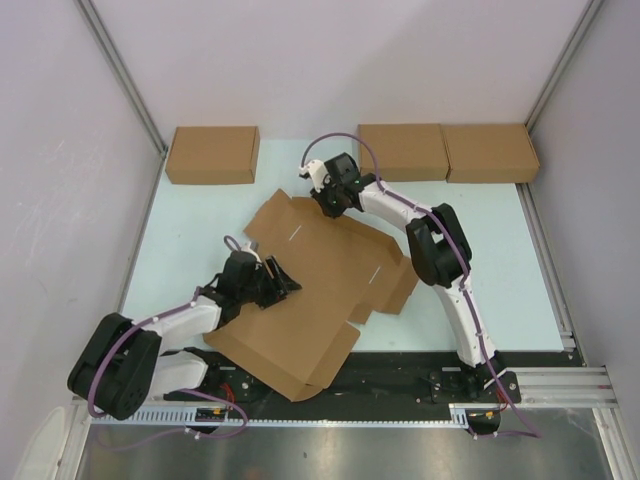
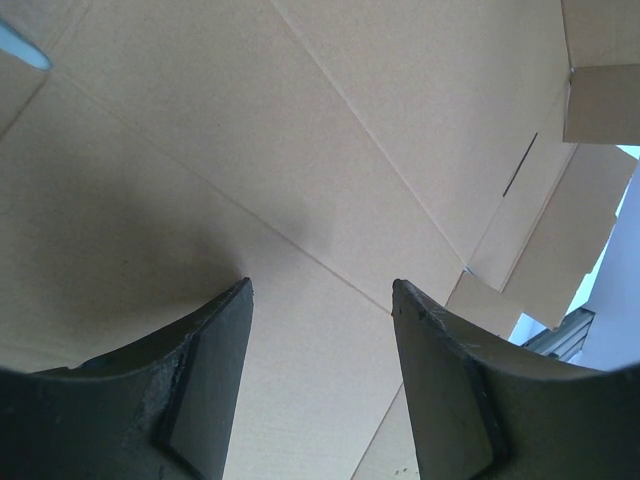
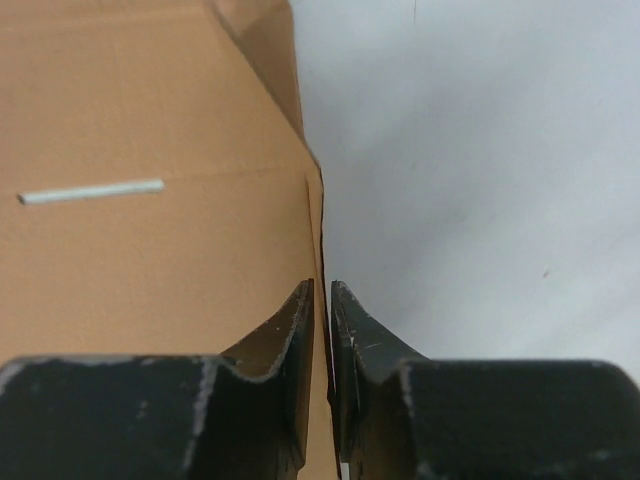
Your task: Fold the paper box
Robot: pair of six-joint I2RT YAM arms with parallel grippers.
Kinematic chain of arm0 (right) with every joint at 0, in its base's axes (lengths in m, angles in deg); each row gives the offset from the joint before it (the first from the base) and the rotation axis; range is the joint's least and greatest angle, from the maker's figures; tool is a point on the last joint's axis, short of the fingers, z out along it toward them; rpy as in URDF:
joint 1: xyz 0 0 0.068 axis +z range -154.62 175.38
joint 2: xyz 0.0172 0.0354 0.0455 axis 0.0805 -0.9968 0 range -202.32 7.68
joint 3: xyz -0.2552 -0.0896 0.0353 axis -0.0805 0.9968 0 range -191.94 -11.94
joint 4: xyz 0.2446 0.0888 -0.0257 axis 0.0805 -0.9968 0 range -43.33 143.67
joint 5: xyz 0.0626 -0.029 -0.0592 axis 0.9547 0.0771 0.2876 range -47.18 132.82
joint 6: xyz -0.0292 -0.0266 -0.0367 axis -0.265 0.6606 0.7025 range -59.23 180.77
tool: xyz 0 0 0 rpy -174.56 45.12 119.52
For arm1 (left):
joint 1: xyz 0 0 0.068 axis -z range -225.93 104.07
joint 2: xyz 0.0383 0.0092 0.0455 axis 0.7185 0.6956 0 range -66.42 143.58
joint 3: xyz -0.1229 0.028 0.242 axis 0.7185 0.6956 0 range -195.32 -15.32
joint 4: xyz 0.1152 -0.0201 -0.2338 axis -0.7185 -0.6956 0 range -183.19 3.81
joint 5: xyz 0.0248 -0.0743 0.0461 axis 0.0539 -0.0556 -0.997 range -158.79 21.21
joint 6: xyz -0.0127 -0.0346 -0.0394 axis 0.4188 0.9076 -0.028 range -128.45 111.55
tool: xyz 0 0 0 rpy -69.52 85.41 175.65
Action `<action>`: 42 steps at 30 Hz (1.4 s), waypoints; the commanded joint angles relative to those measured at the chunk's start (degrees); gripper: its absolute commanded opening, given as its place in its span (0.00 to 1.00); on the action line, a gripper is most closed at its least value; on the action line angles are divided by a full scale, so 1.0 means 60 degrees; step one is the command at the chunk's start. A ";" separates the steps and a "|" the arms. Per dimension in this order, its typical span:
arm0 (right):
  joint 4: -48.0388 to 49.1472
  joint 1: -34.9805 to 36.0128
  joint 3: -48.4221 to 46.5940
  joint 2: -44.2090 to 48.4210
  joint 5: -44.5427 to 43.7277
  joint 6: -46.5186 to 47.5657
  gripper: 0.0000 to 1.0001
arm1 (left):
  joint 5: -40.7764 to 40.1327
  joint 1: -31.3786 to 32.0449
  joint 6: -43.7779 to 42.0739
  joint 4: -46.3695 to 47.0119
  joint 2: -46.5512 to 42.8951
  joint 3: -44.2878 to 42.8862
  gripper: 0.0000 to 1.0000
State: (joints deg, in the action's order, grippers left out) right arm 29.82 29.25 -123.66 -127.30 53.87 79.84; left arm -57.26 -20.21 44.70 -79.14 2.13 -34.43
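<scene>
Fold is barely started imo. paper box (image 1: 310, 290) is a flat die-cut sheet lying open in the middle of the table (image 1: 190, 230), skewed to the table's edges, with its near corner poking past the table's near edge toward the arm bases. No walls are up and no lid is formed. Both slits (image 1: 297, 232) are visible and nothing is tucked into them. The small flaps on the side toward the table's right edge look flat or only slightly kinked. right gripper (image 3: 322, 290) is at the sheet's edge nearest the table's far side, jaws pinched almost together with the thin cardboard edge between them, so it has a grip on that far flap. I can't tell from either view whether the flap is off the table yet. left gripper (image 2: 320, 285) is over the sheet's panel toward the table's left side, jaws well apart and holding nothing, fingertips close to the cardboard, contact not clear. My read is it's there to pin the sheet while the right arm folds. Three other boxes (image 1: 402, 151) sit along the table's far edge, clear of the sheet. Remaining: essentially everything, meaning crease the side walls, raise them, tuck the flaps, close the lid.
</scene>
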 commanded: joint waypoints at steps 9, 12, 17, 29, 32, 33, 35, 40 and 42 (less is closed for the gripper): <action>-0.0331 0.0039 -0.0056 0.0026 -0.0201 -0.0175 0.17 | -0.0222 0.0197 0.0122 -0.0486 -0.0220 0.0241 0.64; -0.0345 0.0097 -0.0232 -0.0062 -0.0157 -0.0219 0.18 | -0.0237 0.0211 0.0137 -0.0545 -0.0307 0.0212 0.64; -0.0404 0.0215 -0.0569 -0.0252 -0.0171 -0.0249 0.24 | -0.0398 0.0211 0.0049 -0.0896 -0.0629 0.0022 0.64; -0.0477 0.0288 -0.1272 -0.0502 -0.0245 -0.0351 0.32 | -0.0515 0.0211 -0.0083 -0.1102 -0.0791 -0.0052 0.64; -0.0462 0.0303 -0.1287 -0.0531 -0.0274 -0.0366 0.27 | -0.0501 0.0211 -0.0112 -0.1116 -0.0776 -0.0095 0.64; -0.0448 0.0274 -0.1272 -0.0531 -0.0274 -0.0380 0.24 | -0.0515 0.0211 -0.0112 -0.1116 -0.0762 -0.0096 0.64; -0.0346 0.0259 -0.1258 -0.0531 -0.0303 -0.0453 0.15 | -0.0515 0.0211 -0.0127 -0.1102 -0.0747 -0.0125 0.64; -0.0257 0.0230 -0.1287 -0.0502 -0.0464 -0.0586 0.00 | -0.0515 0.0211 -0.0142 -0.1102 -0.0703 -0.0154 0.64; -0.0316 0.0244 -0.1229 -0.0371 -0.0610 -0.0484 0.00 | -0.0530 0.0211 -0.0142 -0.1392 -0.0761 -0.0227 0.64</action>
State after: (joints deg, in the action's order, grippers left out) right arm 27.30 30.67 -128.66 -129.70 52.26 77.81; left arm -59.60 -19.32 44.96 -84.27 -2.15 -33.89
